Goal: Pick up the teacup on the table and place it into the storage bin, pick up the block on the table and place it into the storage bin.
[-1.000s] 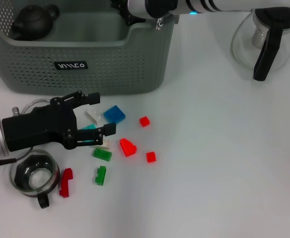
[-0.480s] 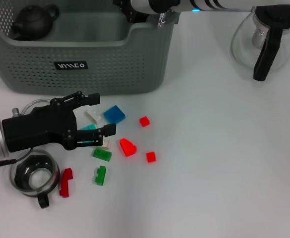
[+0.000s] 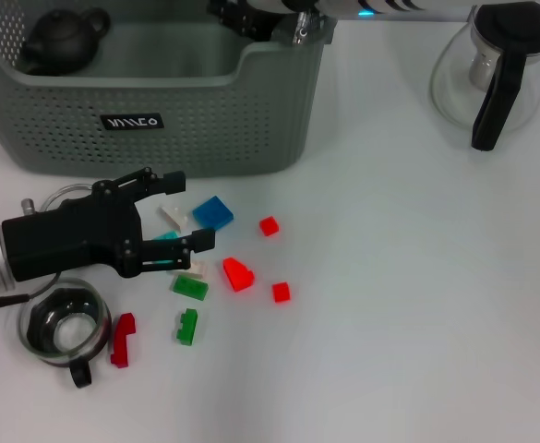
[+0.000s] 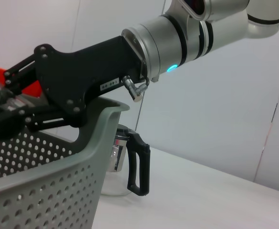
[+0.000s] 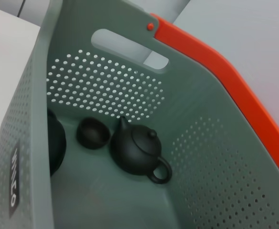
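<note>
The grey-green storage bin (image 3: 205,120) stands at the back left. On its floor lie a small dark teacup (image 5: 92,133) and a dark teapot (image 5: 135,150). My right gripper (image 3: 236,18) hovers over the bin's right front corner, and in the left wrist view it is nearly closed and empty. Low over the table in front of the bin, my left gripper (image 3: 189,211) is open. A white block (image 3: 173,216) lies between its fingers and a teal block (image 3: 165,238) sits by the lower finger. Blue (image 3: 213,212), red (image 3: 238,274) and green (image 3: 189,287) blocks are scattered close by.
A glass cup with a black handle (image 3: 63,332) sits under my left arm. A glass pot with a black lid and handle (image 3: 491,69) stands at the back right. More small red (image 3: 281,292) and green (image 3: 187,326) blocks lie on the white table (image 3: 408,305).
My right gripper has drawn slightly up and back over the bin's front corner. The left gripper and the blocks have not moved.
</note>
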Robot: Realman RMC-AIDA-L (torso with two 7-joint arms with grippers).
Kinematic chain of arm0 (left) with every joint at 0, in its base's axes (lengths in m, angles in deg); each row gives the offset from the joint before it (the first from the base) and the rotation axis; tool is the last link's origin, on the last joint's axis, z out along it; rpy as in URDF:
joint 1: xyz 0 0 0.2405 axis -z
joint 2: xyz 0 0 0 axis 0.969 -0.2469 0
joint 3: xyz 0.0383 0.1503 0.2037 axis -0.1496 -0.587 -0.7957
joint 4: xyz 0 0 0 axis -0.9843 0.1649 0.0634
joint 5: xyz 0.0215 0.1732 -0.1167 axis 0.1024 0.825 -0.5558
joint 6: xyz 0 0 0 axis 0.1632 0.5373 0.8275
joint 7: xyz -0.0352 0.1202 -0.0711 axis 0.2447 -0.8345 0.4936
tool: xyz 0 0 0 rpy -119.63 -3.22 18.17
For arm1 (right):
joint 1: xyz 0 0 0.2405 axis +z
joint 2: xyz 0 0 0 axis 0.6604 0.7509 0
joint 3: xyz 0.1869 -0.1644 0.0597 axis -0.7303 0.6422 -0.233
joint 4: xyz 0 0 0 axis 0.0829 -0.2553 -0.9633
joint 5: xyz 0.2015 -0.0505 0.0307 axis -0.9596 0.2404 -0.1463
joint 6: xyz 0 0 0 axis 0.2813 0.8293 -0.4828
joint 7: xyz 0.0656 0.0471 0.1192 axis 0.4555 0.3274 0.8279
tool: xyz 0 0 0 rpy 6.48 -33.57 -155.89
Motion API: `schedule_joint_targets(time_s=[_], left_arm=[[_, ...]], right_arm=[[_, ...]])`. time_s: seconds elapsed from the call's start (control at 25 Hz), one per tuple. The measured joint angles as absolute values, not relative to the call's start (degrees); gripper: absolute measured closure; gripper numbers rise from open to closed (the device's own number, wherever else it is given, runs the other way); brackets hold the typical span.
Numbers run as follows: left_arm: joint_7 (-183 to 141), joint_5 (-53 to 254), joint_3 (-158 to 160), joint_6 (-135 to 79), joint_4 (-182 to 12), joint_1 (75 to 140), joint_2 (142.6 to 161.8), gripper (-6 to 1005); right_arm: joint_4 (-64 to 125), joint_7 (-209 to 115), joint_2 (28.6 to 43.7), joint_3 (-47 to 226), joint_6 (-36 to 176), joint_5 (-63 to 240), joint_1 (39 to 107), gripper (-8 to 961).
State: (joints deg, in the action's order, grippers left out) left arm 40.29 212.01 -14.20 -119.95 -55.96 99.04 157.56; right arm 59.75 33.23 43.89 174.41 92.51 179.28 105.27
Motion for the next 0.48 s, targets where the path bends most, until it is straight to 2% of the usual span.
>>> schedule_joint_targets(time_s=[0.2, 0.32, 0.48], left_arm=[[40.3, 211.8, -14.2, -120.1, -56.0, 99.2, 157.36, 165], [40.3, 211.8, -14.1, -120.2, -56.0, 99.3, 157.35, 166], [40.3, 211.7, -14.1, -120.2, -56.0, 99.2, 157.34, 167]], right_arm=[[59.8, 33.3, 43.88, 174.4, 92.3, 179.3, 105.2, 688], [59.8, 33.3, 43.88, 174.4, 92.0, 179.4, 105.1, 444], [60.0, 33.3, 43.84, 174.1, 91.9, 179.4, 105.1, 383]])
